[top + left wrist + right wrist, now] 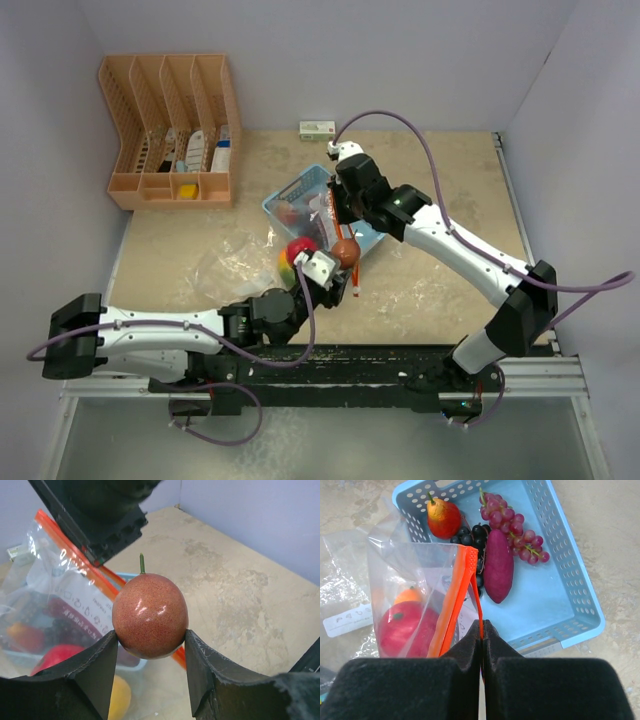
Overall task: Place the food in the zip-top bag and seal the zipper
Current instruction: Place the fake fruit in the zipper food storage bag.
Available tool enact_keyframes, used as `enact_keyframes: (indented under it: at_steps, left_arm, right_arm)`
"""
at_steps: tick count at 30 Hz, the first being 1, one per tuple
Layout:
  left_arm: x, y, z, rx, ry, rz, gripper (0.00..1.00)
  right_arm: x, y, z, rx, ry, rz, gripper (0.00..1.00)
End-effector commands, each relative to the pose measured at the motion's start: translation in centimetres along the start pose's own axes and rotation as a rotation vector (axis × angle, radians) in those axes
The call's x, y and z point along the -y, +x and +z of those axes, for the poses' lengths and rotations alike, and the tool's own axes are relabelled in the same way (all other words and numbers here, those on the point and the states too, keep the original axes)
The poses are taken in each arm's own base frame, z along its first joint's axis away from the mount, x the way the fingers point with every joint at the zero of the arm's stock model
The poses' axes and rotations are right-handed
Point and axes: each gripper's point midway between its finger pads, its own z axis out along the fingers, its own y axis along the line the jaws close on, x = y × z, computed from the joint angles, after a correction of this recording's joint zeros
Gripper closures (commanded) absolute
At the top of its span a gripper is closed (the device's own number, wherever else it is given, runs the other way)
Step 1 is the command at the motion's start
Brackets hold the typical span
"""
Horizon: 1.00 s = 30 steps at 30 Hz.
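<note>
My left gripper [151,645] is shut on a red-brown ball [150,615] with a green stem, held just in front of the zip-top bag's orange zipper [75,555]. From above, the ball [346,250] hangs beside the bag's mouth. My right gripper [481,630] is shut on one orange zipper strip [476,597] and holds the bag [415,580] up. A red fruit [402,627] and an orange one [407,596] lie inside it. The blue basket [560,595] holds a maroon sweet potato [498,565], purple grapes [512,525], dark grapes [470,535] and a red-orange pear [442,519].
An orange rack [170,130] with white bottles stands at the back left. A small white box [318,129] lies against the back wall. Crumpled clear plastic [225,262] lies on the table left of the bag. Walls close in the table on three sides.
</note>
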Motion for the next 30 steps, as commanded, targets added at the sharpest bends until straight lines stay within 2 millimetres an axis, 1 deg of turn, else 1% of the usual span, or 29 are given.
enact_keyframes:
  at_steps: [1, 6, 8, 10, 16, 20, 23, 26, 30]
  left_arm:
    - [1.5, -5.2, 1.0, 0.107, 0.02, -0.127, 0.81]
    - [3.3, -5.3, 2.2, 0.096, 0.047, -0.168, 0.82]
    - [3.7, -5.1, 2.7, 0.094, 0.045, -0.177, 0.82]
    - [3.7, -4.5, 3.0, 0.083, 0.027, -0.185, 0.82]
    - [2.1, -1.6, 3.3, 0.046, -0.098, -0.236, 0.82]
    - [0.9, -0.7, 3.2, 0.042, -0.168, -0.256, 0.83]
    - [-0.1, -0.3, 2.8, 0.038, -0.218, -0.249, 0.83]
    - [-1.4, 0.6, 2.3, 0.022, -0.267, -0.235, 0.83]
    - [-2.9, 1.4, 1.2, 0.004, -0.305, -0.248, 0.83]
  right_arm:
    - [-0.1, -1.3, -0.5, 0.06, 0.003, 0.017, 1.0]
    - [-0.4, -2.1, -0.6, 0.077, 0.029, 0.04, 1.0]
    - [-0.7, -2.4, -0.7, 0.085, 0.031, 0.04, 1.0]
    - [-1.2, -2.5, -0.8, 0.093, 0.029, 0.034, 1.0]
    - [-2.3, -2.6, -1.8, 0.108, 0.024, 0.022, 1.0]
    - [-2.8, -2.6, -2.4, 0.116, 0.023, 0.018, 1.0]
    - [-2.6, -2.3, -2.7, 0.114, 0.035, 0.012, 1.0]
    - [-2.2, -2.1, -2.9, 0.118, 0.044, 0.014, 1.0]
    - [-1.6, -1.6, -3.1, 0.112, 0.071, 0.011, 1.0]
